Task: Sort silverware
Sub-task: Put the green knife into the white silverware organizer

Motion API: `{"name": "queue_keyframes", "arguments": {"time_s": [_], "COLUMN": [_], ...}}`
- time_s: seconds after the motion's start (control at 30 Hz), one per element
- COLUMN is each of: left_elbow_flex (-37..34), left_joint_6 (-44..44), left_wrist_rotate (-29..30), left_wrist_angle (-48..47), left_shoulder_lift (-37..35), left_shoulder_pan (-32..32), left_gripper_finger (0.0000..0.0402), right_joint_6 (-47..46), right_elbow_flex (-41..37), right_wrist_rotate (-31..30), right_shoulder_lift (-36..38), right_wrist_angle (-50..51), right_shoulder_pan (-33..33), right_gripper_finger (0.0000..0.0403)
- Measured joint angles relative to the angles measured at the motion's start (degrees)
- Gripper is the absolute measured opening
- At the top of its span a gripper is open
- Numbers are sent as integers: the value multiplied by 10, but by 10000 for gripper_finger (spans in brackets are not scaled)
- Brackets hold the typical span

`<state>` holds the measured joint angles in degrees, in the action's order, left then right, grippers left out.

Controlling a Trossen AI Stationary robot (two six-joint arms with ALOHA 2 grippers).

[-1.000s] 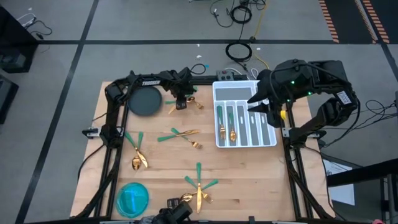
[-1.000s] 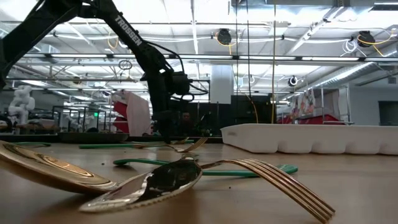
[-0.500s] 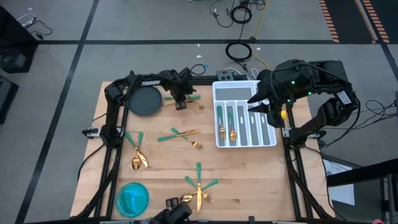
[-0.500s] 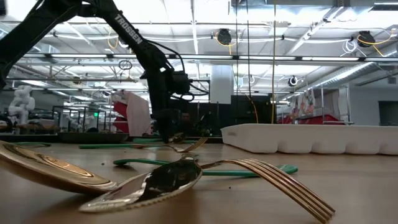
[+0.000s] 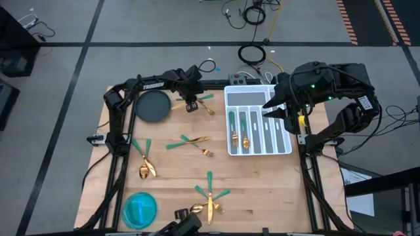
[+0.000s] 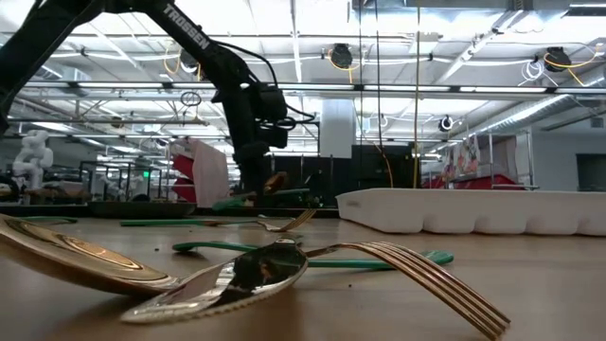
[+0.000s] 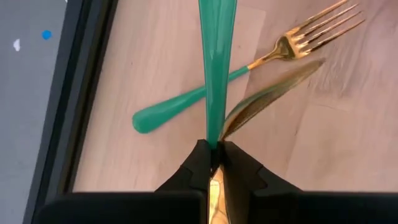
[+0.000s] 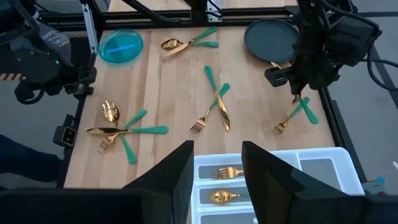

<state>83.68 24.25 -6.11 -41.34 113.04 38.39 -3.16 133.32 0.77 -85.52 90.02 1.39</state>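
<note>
High view straight down over the whole table (image 5: 262,190), low view level at tabletop, wrist views close behind each arm's fingers, all sharing the wooden surface.

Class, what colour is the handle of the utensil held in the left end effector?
Green. The utensil shows best in the left wrist view, clamped in the left end effector.

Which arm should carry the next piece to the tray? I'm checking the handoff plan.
Probably the right, after a handoff: the left gripper is already shut on a green-handled piece lifted off the table. The right gripper hangs open and empty above the white tray.
</note>
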Motion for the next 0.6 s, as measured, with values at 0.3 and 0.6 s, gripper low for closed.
{"name": "queue_keyframes", "arguments": {"time_s": [0.3,0.6], "left_elbow_flex": [-3,-3], "left_joint_6": [0,0], "left_wrist_rotate": [-13,-46], "left_wrist_angle": [-5,-27], "left_shoulder_lift": [3,0], "left_shoulder_pan": [-11,-19], "left_gripper_finger": [19,19], "right_joint_6": [137,279], "right_elbow_flex": [-229,-629], "right_wrist_rotate": [-91,84], "right_shoulder_lift": [12,89], "right_wrist_angle": [-75,-530], "right_shoulder_pan": [58,242], "right_gripper_finger": [128,128]}}
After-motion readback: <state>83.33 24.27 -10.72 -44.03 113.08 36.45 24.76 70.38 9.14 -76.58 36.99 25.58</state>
